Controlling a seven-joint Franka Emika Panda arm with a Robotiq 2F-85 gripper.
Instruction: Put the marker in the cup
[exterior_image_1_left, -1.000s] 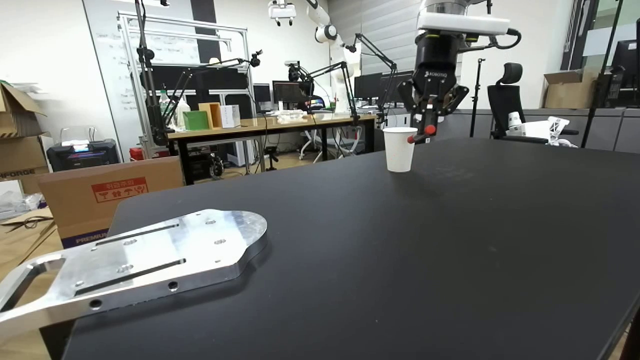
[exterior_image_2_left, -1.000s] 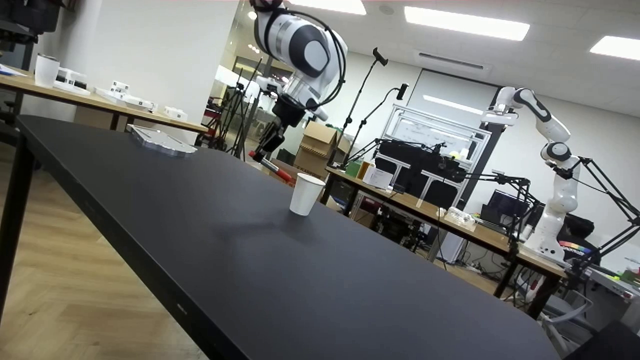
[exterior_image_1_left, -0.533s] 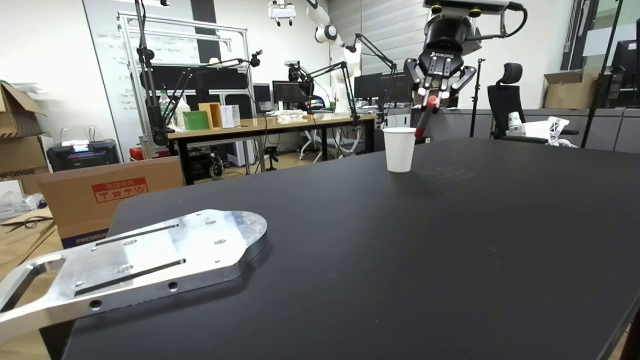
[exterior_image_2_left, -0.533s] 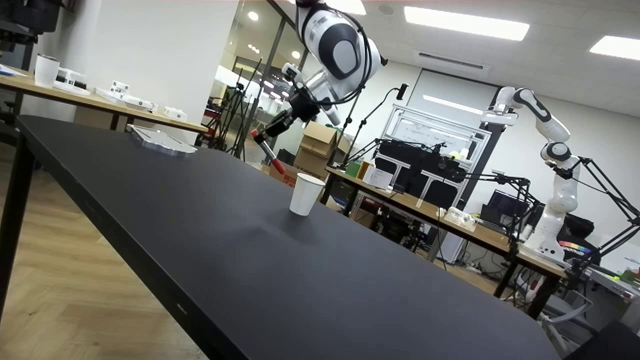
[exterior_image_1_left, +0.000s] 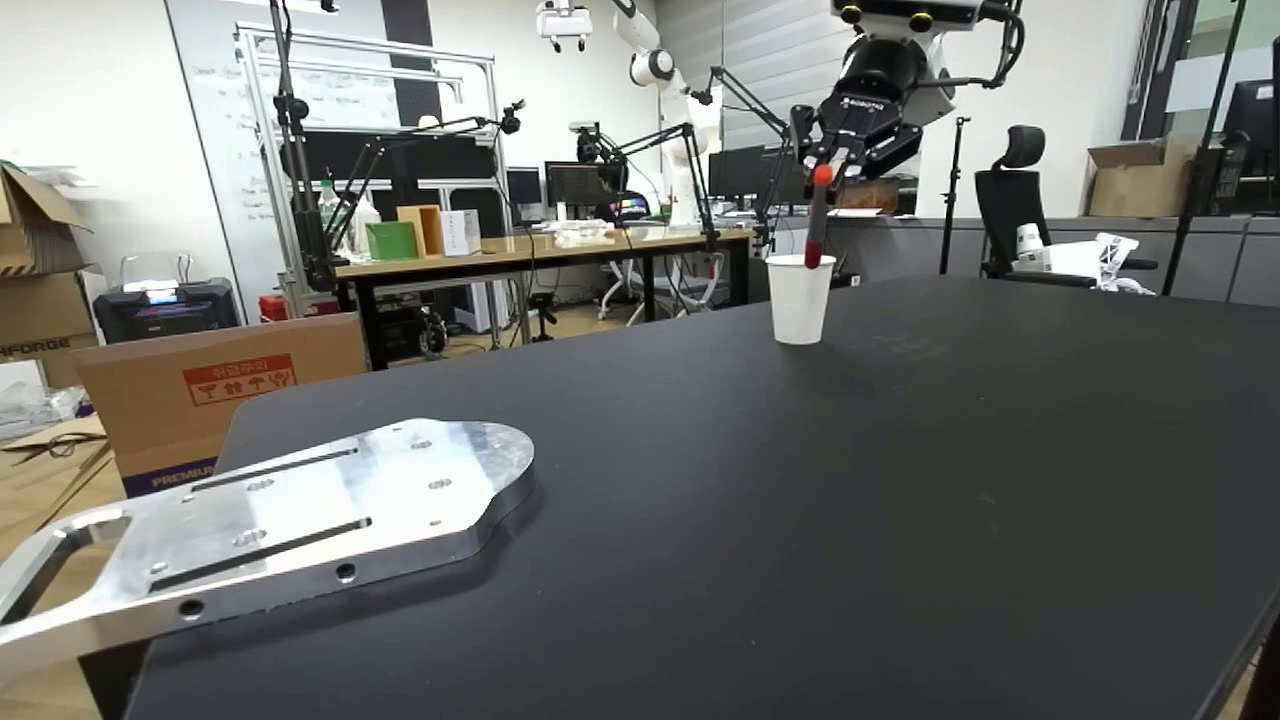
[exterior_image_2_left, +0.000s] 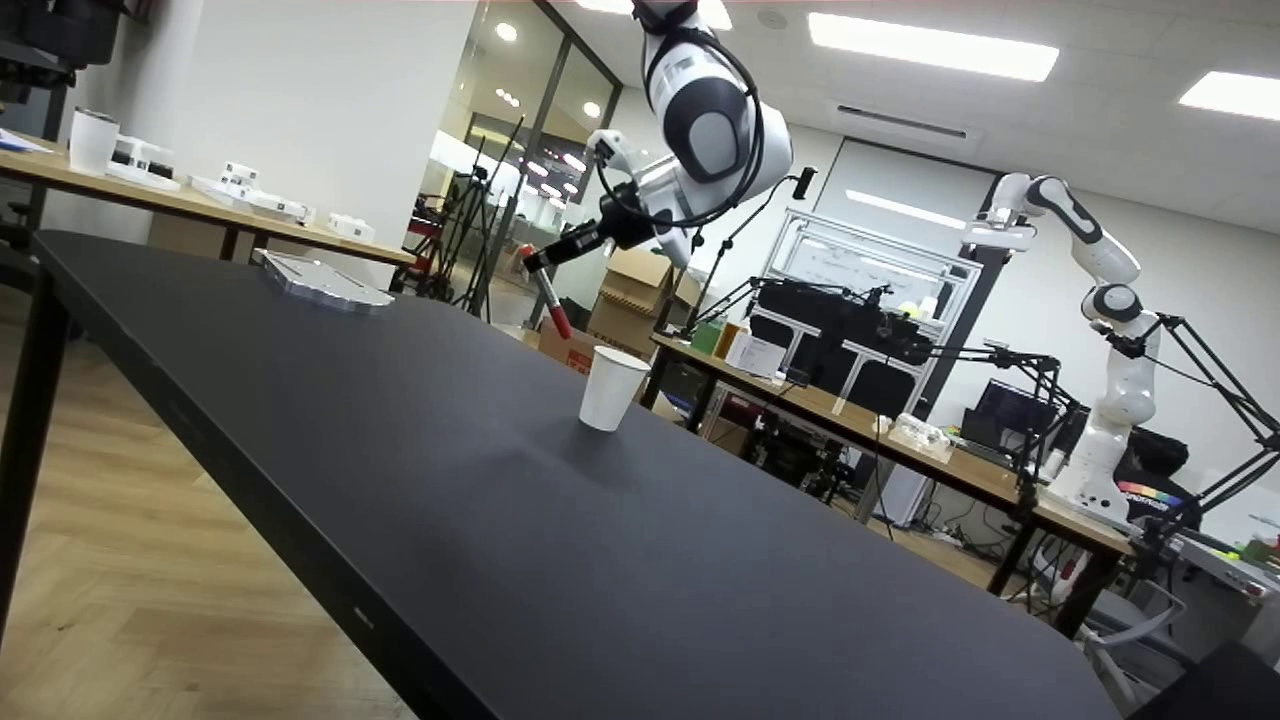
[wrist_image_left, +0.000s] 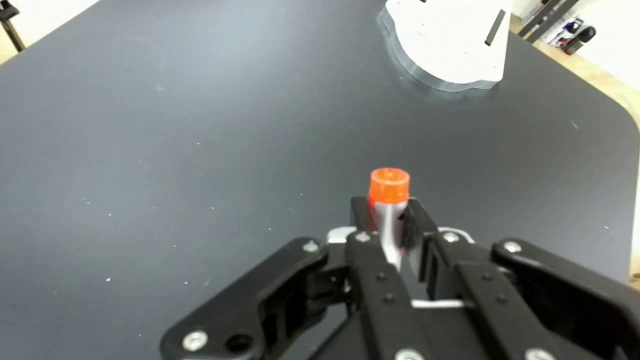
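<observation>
The marker, red at both ends with a whitish-grey body, shows in both exterior views (exterior_image_1_left: 818, 215) (exterior_image_2_left: 551, 303) and in the wrist view (wrist_image_left: 389, 187). My gripper (exterior_image_1_left: 832, 172) (exterior_image_2_left: 534, 262) (wrist_image_left: 388, 212) is shut on its upper part. The marker hangs steeply, slightly tilted, red end down. The white cup (exterior_image_1_left: 799, 308) (exterior_image_2_left: 612, 390) stands upright on the table. In an exterior view the marker's lower end overlaps the cup's rim. In an exterior view that end is beside and above the rim, apart from it. The cup does not show in the wrist view.
A silver metal plate (exterior_image_1_left: 400, 480) (exterior_image_2_left: 325, 283) (wrist_image_left: 450, 45) lies at an end of the black table (exterior_image_1_left: 800, 520). A cardboard box (exterior_image_1_left: 230, 400) stands beyond the table's edge. A wooden desk (exterior_image_1_left: 540, 250) with equipment is further back.
My gripper has risen and tilted, still holding the marker. The marker has turned from nearly lying flat to steep, its lower end over the cup's rim in one view. The cup has not moved.
</observation>
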